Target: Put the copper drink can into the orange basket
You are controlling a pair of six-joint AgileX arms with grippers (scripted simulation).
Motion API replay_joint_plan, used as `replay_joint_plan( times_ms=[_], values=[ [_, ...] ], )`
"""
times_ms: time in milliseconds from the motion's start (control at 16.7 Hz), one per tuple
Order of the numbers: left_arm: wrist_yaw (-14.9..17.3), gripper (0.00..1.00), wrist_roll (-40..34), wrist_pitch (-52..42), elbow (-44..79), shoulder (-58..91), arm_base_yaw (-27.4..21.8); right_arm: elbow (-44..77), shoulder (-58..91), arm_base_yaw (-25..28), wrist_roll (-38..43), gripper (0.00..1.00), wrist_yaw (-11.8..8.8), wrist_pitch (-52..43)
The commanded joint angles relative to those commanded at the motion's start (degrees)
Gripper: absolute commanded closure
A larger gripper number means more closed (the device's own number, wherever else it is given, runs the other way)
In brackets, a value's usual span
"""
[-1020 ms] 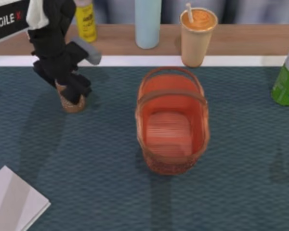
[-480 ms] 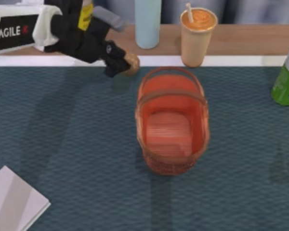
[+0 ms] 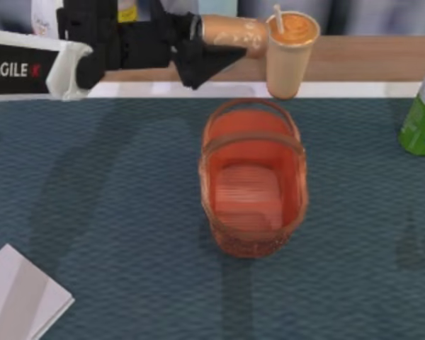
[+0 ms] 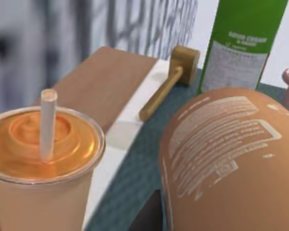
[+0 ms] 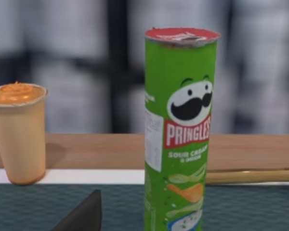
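The copper drink can (image 3: 231,33) hangs in the air at the back of the table, lying sideways, its end close to the tan paper cup (image 3: 290,53). My left gripper (image 3: 214,48) is shut on it, dark fingers (image 3: 198,60) along its side. In the left wrist view the copper drink can (image 4: 231,163) fills the near side, pale print facing up. The orange basket (image 3: 207,180) stands mid-table, nearer the front than the can, hoop handle across it, nothing inside. My right gripper does not show in the top view; its wrist view faces a green Pringles can (image 5: 180,130).
The green Pringles can (image 3: 421,113) stands at the right edge. A wooden ledge (image 3: 368,57) runs along the back and carries the paper cup. A wooden mallet (image 4: 166,86) lies by it. White paper (image 3: 18,297) lies at the front left.
My left gripper has lifted the can off the table at the left and carried it up and rightward to the back, beside the paper cup. The can has tipped onto its side.
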Motion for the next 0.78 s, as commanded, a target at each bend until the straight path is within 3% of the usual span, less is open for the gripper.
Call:
replay_joint_plan(
  times_ms=[180,360,780],
  values=[
    [8.17,1.00,-3.65,11.26,-4.35,-2.90,-0.59,0.00,0.00,0.00,0.00,0.00,0.00,0.00],
    [12.91,1.00,-5.64,17.09,-6.79,-4.83,-0.91,0.00,0.00,0.00,0.00,0.00,0.00,0.00],
    [13.61,1.00,-5.80,18.03,-6.99,-4.75,-0.65,0.00,0.00,0.00,0.00,0.00,0.00,0.00]
  ],
)
